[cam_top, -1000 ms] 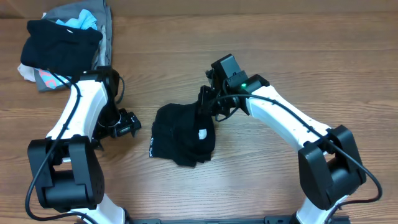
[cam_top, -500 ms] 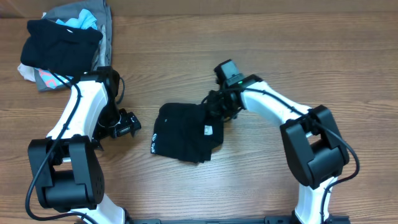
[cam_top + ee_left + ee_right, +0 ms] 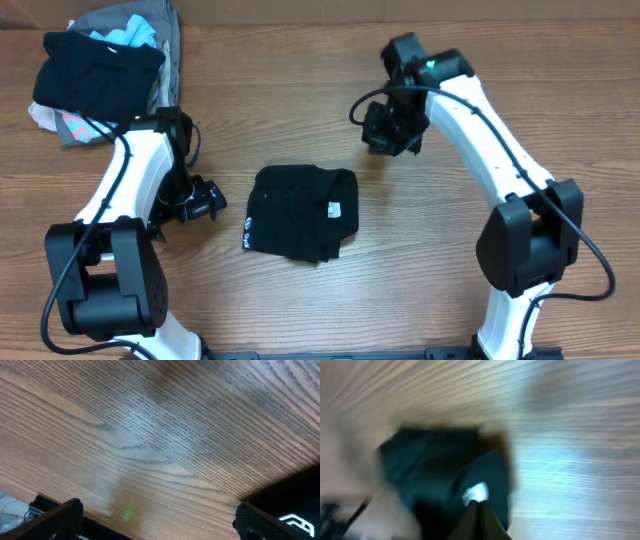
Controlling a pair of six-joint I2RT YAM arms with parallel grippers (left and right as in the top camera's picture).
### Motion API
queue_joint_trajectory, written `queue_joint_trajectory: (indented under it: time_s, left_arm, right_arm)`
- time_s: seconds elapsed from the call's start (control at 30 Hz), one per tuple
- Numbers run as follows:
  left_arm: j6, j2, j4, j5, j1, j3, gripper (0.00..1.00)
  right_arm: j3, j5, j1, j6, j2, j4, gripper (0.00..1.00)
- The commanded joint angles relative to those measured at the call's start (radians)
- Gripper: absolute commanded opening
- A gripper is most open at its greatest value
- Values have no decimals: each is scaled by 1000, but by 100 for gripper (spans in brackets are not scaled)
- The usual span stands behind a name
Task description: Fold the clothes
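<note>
The shirt lies bunched on the surface between the arms. The left pincer, spread, sits just beside it; the right pincer, pressed together and empty, hangs farther off.

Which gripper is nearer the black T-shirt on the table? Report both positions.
Left. The left gripper sits open just beside the left edge of the black T-shirt. The right gripper, shut, is beyond the shirt's upper-right corner in the overhead view, farther away.
</note>
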Motion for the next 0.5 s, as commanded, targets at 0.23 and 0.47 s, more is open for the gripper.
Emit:
queue_joint_trajectory:
  time_s: [0.23,0.47]
  left_arm:
    - [-13,-20,3,-13,-2,-6,100]
    - [-13,-20,-1,-13,-2,-6,100]
  right_arm:
    - [-98,-464,244,-322,-31,95,10]
    - [-317,-491,330,-193,-31,367,11]
